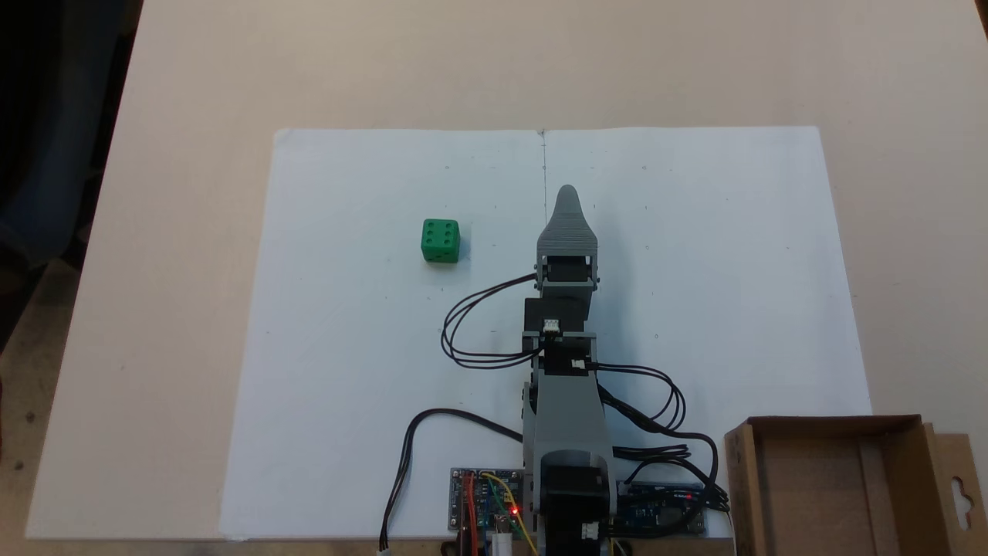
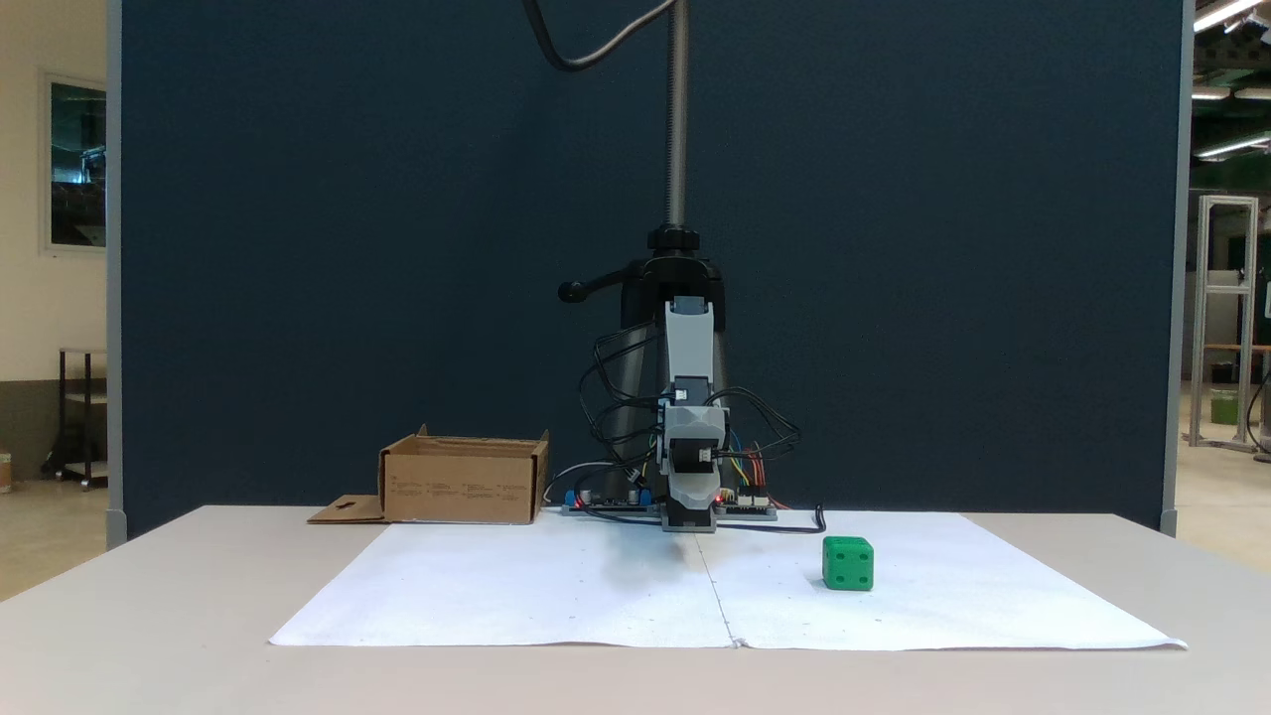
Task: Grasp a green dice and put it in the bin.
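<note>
We judge the task at its opening step: nothing is grasped, and the reach toward the green dice [image 1: 441, 241] has not begun.

- The tool [image 1: 567, 202] points straight out from the arm's base along the seam of the 2 white paper sheets [image 1: 370, 386], low over the paper. From above, 1 grey ribbed jaw covers the other, and the front view shows no gap either, so we cannot tell whether it is released or clenched. It grips nothing.
- In a fixed view from above, the green dice sits on the paper to the tool's left, about level with its wrist and well apart from it, with the 6-pip face up.
- In the same view the bin [image 1: 911, 423] stands behind and to the right of the tool, beside the arm's base at the counter [image 1: 154, 232] edge. It looks empty, its keyhole flap [image 1: 959, 494] folded outward.

Next move, as we judge it: swing the arm left toward the dice, part the jaws wider than the cube, come down square to 2 opposite faces.

Writing: faint print lines on the bin wall [image 2: 462, 489] facing the front camera, too small to read. No brand legible on the circuit boards [image 1: 482, 506].
</note>
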You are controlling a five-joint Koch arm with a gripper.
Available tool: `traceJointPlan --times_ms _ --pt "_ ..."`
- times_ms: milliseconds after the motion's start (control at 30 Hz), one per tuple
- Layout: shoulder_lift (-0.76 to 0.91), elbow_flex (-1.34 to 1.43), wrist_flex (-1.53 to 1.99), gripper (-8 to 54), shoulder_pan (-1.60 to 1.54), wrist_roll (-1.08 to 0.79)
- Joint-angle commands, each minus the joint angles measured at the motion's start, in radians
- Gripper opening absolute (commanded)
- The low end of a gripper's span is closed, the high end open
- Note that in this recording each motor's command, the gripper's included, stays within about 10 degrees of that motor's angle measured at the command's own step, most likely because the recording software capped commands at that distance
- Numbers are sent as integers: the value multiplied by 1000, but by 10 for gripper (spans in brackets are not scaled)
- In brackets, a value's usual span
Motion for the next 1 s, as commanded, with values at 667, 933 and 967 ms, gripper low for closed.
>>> traceJointPlan --times_ms 667,933,967 --pt "114 61 -291 431 31 -66" --pt "112 -133 -28 431 40 -69" --pt "112 -175 51 431 40 -69"
